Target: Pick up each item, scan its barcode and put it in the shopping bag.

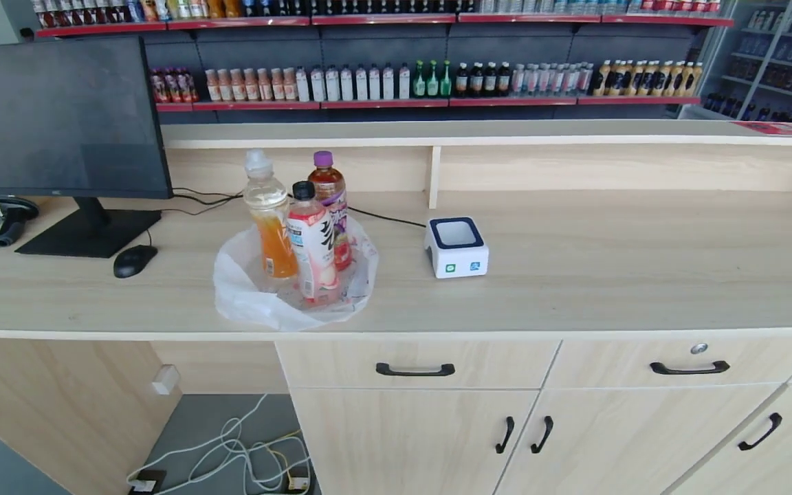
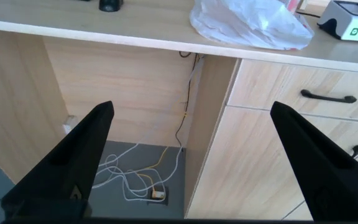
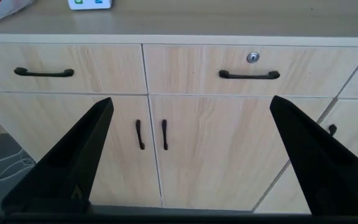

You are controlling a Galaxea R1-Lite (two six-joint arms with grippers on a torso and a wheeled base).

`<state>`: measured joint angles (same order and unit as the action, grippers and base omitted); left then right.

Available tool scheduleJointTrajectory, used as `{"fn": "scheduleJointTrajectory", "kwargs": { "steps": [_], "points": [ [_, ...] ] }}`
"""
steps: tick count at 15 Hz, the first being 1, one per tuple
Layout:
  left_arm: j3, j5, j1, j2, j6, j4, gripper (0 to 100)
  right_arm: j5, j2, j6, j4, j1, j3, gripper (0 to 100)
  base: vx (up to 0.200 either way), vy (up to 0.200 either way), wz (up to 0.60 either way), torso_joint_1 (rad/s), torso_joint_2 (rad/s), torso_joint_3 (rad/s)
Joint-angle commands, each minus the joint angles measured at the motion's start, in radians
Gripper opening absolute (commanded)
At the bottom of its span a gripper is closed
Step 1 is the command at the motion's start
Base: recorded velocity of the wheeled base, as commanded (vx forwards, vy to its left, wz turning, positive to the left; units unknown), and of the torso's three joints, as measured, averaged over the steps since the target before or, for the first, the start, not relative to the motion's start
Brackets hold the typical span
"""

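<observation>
1. Your left gripper (image 2: 191, 107) is released and holds nothing, low before the counter (image 1: 575, 289).
2. Your right gripper (image 3: 191, 102) is also released and empty, facing the cabinet doors (image 3: 216, 155).
3. You see three bottles (image 1: 311, 240) standing inside the shopping bag (image 1: 245, 299), left of the scanner (image 1: 456, 246).

The head camera looks forward and down from above the surface (image 1: 575, 289), far enough back to take in much of its width and the cabinets beneath. The scanner (image 1: 456, 247) sits near centre, with the shopping bag (image 1: 245, 302) at its 9 o'clock. Both wrist cameras sit low and close, facing the cabinet front past the left hand (image 2: 188, 115) and right hand (image 3: 190, 112). All three views share the scanner and one drawer handle (image 1: 415, 370).
</observation>
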<state>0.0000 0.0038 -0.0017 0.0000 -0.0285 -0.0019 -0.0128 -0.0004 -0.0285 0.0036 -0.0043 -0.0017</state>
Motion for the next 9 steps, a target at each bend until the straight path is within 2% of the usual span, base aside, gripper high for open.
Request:
{"fn": "scheduleJointTrajectory", "kwargs": {
  "steps": [1, 2, 9],
  "points": [
    [0.000, 0.001, 0.000, 0.000, -0.001, 0.000, 100, 0.000, 0.002, -0.001, -0.001, -0.002, 0.000, 100, 0.000, -0.200, 0.00, 0.007, 0.00, 0.002],
    [0.000, 0.001, 0.000, 0.000, -0.001, 0.000, 100, 0.000, 0.002, -0.001, -0.001, -0.002, 0.000, 100, 0.000, -0.200, 0.00, 0.002, 0.00, 0.002],
    [0.000, 0.001, 0.000, 0.000, -0.001, 0.000, 100, 0.000, 0.002, 0.001, -0.001, -0.002, 0.000, 100, 0.000, 0.000, 0.00, 0.000, 0.00, 0.000]
  ]
}}
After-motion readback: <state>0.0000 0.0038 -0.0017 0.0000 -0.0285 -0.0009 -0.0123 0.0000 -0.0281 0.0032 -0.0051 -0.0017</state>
